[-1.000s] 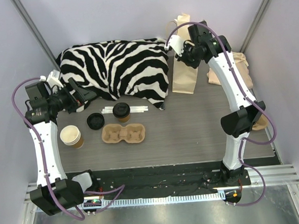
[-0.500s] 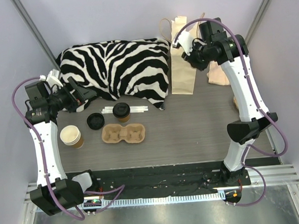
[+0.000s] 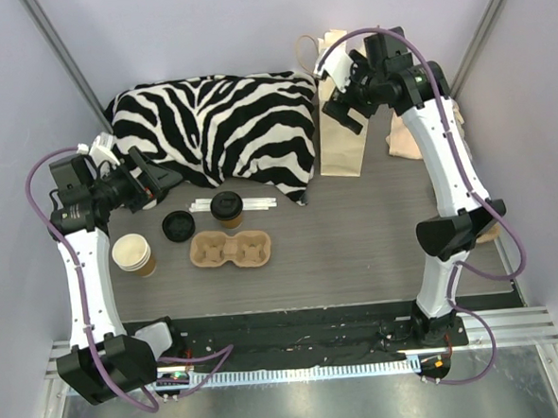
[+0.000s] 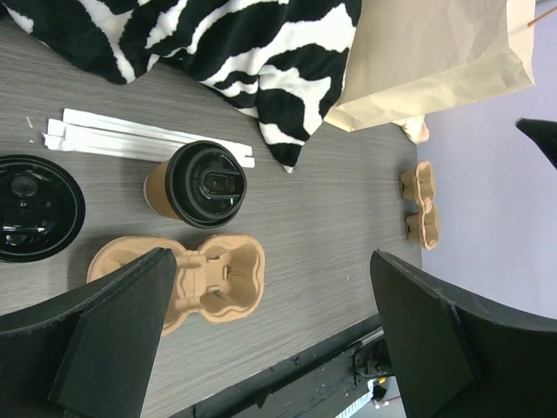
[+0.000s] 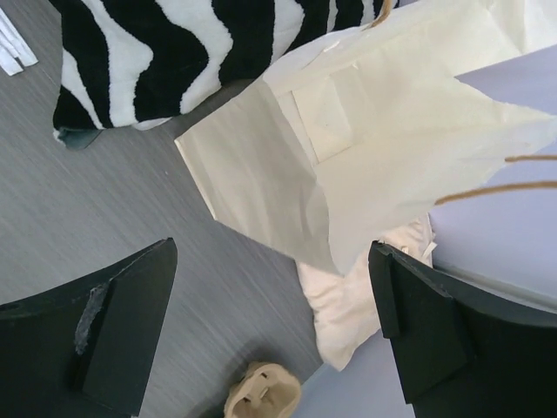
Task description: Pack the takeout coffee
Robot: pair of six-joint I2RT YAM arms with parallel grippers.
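Currently both wide, empty: right gripper [image 5: 270, 335] above paper bag [image 5: 348, 157] at worktop [image 3: 357, 242] far edge, left gripper [image 4: 270, 340] near left edge.

Looks down past right gripper [image 5: 271, 252], black fingers [image 5: 122, 331] spread wide at the lower corners, clamping nothing. Shows cream paper bag [image 5: 287, 165] at centre over grey table [image 5: 113, 209], mouth gaping toward upper right, twine handles [image 5: 496, 192] at the rim. Places zebra-print cloth [image 5: 174, 52] at upper left, just beside the bag. Locates crumpled cream bag [image 5: 357, 313] below it, moulded pulp carrier [image 5: 261, 396] at the bottom edge.
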